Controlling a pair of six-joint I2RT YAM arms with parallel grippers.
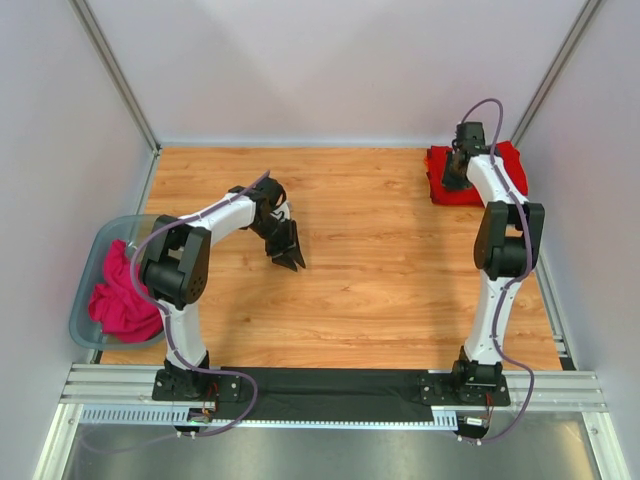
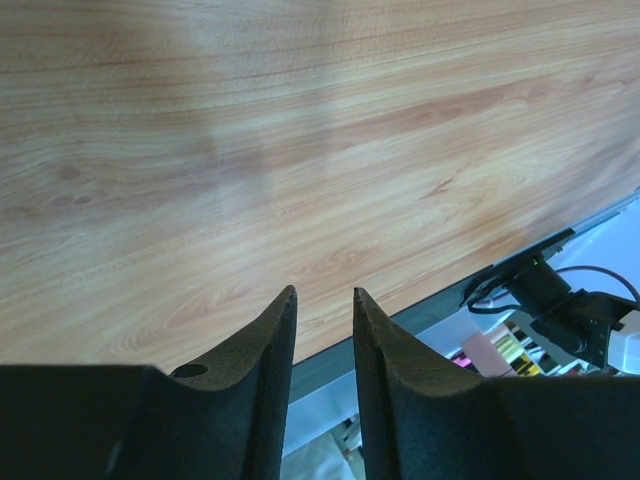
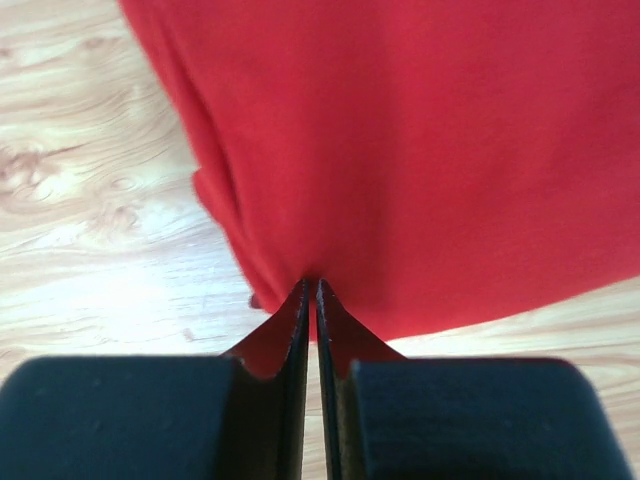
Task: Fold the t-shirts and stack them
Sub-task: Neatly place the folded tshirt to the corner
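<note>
Wood-grain board forms the table, which is closed in by pale wall panels on the far, left and right sides. It is bounded at the near edge by a black strip between the two arm bases.

A bright red t-shirt is seen folded in the far right corner, close to the right wall. The right gripper is just above its left part. In the right wrist view the fingers are brought all but together, with only a hairline gap. Their tips are just above the near hem of the red cloth. No fold is seen pinched between them.

A clear plastic bin is placed at the left edge of the table, partly overhanging it. A bright pink t-shirt is heaped inside, crumpled and unfolded. The left arm's elbow is held just beside the bin.

The left gripper is hung over bare wood left of centre. Its jaws are parted by a narrow gap and nothing is held between them. In the left wrist view only table grain is seen past the fingers, and the table's edge is cut across the lower right corner.

Open board is left between the two grippers and across the middle and near right of the table. The tightest room is found at the far right corner, where shirt, gripper and wall are crowded together.
</note>
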